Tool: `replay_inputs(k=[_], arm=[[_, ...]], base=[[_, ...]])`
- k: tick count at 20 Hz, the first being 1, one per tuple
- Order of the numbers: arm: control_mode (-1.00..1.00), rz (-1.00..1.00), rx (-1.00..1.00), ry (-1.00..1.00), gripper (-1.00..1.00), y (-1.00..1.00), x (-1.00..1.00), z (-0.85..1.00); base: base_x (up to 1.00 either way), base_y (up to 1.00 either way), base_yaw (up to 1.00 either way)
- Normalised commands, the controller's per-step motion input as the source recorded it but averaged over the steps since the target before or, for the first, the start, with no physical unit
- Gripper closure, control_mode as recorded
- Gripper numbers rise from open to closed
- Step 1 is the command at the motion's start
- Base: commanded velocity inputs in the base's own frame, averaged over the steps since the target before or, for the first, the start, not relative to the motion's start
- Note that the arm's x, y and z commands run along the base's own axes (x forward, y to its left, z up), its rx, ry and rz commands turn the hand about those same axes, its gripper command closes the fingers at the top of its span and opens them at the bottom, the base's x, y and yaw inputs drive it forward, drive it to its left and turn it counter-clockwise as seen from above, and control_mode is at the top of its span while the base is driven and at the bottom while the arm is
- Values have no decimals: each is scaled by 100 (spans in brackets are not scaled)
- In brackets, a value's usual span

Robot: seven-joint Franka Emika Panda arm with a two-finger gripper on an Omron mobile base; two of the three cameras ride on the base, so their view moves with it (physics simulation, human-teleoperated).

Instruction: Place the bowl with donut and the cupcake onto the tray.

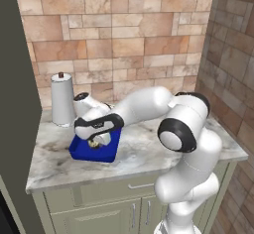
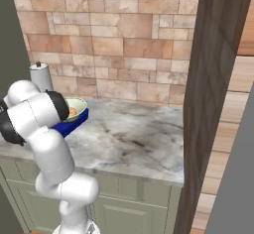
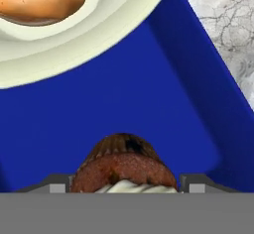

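The white arm reaches left across the marble counter [image 1: 149,153] and bends its hand down over the deep blue tray [image 1: 79,151], which lies near the counter's left end, just in front of the white paper towel roll [image 1: 62,99] by the stone-tiled wall [image 1: 129,34].

In the hand view the gripper [image 3: 124,183] hangs just above the tray's blue floor [image 3: 114,104]. The cupcake [image 3: 124,166], dark brown with a ribbed wrapper and a touch of white frosting at its near edge, sits between the two grey finger tips [image 3: 57,184] that show at either side of it. The fingers appear closed against the cupcake's sides, though the contact itself lies at the picture's lower edge and is hard to judge. Whether the cupcake rests on the tray floor or hangs just above it cannot be told.

The pale cream bowl [image 3: 74,44] is already in the tray, its rim curving across the upper part of the hand view, with the orange-brown donut [image 3: 42,0] lying inside it. The right base view shows the same: the bowl [image 2: 75,110] with the donut [image 2: 72,111] in it sits on the tray [image 2: 74,121], partly behind the arm's dark elbow joint.

To the right of the tray the counter shows bare grey-veined marble [image 3: 223,25].
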Motion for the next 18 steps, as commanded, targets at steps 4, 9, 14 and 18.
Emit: replay_inputs(k=[4,9,14,18], arm=[[-100,1,0,-2,100,0,1,-23],[-100,2,0,-3,100,0,0,-16],[-100,5,0,-4,100,0,1,-19],[-100,5,0,-2,100,0,0,-18]], base=[[0,0,0],[0,0,0],[0,0,0],[0,0,0]])
